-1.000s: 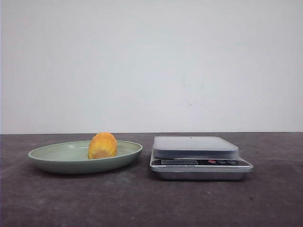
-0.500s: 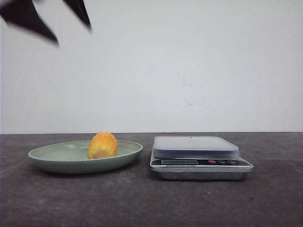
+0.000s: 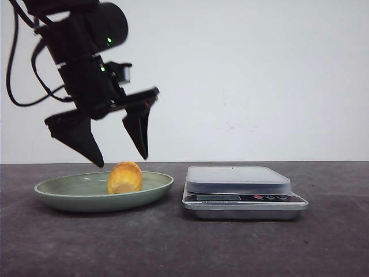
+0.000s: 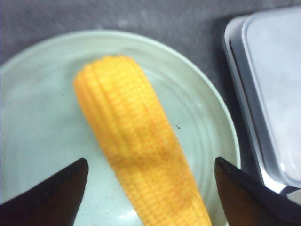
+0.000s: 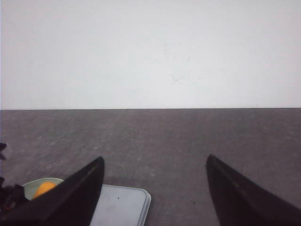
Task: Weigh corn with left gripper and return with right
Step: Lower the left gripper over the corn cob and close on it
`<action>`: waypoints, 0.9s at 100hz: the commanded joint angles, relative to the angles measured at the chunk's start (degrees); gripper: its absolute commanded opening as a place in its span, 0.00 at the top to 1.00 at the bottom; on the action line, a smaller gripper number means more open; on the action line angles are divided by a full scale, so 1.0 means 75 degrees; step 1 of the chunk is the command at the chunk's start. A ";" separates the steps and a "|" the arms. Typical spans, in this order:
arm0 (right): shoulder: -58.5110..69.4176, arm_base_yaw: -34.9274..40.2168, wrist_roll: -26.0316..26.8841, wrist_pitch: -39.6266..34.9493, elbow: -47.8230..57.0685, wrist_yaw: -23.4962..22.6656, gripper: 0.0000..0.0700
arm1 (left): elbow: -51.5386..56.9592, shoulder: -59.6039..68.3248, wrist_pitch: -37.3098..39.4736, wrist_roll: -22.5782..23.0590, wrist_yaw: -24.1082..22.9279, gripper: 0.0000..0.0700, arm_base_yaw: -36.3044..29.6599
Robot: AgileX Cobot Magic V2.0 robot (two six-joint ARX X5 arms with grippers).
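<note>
The yellow-orange corn (image 3: 124, 178) lies in a pale green plate (image 3: 63, 193) on the left of the dark table. In the left wrist view the corn (image 4: 136, 136) lies lengthwise on the plate (image 4: 37, 122). My left gripper (image 3: 122, 160) hangs open just above the corn, one finger on each side, not touching it; in the left wrist view the left gripper (image 4: 150, 165) straddles the cob. A silver kitchen scale (image 3: 242, 190) with a grey platform stands right of the plate. My right gripper (image 5: 155, 162) is open and empty, out of the front view.
The scale's platform also shows in the left wrist view (image 4: 273, 89) close beside the plate, and in the right wrist view (image 5: 120, 207). A white wall stands behind the table. Bare dark tabletop (image 3: 184, 248) lies in front of plate and scale.
My left arm has come down from the upper left into view and now hovers open over the corn. The corn, plate and scale have not moved.
</note>
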 commanded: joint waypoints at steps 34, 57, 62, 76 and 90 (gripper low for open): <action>0.0035 0.0029 -0.0079 0.0006 0.0137 -0.0006 0.38 | 0.0114 0.0431 0.0026 -0.0213 -0.0286 0.27 -0.0201; 0.0035 0.0029 -0.0079 -0.0073 0.0137 -0.0003 0.38 | 0.0114 0.0635 0.0029 -0.0227 -0.0286 0.38 -0.0251; 0.0035 0.0029 -0.0079 -0.0102 0.0137 -0.0003 0.38 | 0.0114 0.0635 0.0090 -0.0216 -0.0286 0.57 -0.0268; 0.0035 0.0029 -0.0079 -0.0140 0.0137 -0.0003 0.38 | 0.0114 0.0635 0.0122 -0.0099 -0.0286 0.99 -0.0274; 0.0032 0.0029 -0.0079 -0.0157 0.0137 -0.0003 0.38 | 0.0114 0.0431 -0.0041 0.0026 -0.0283 0.99 -0.0274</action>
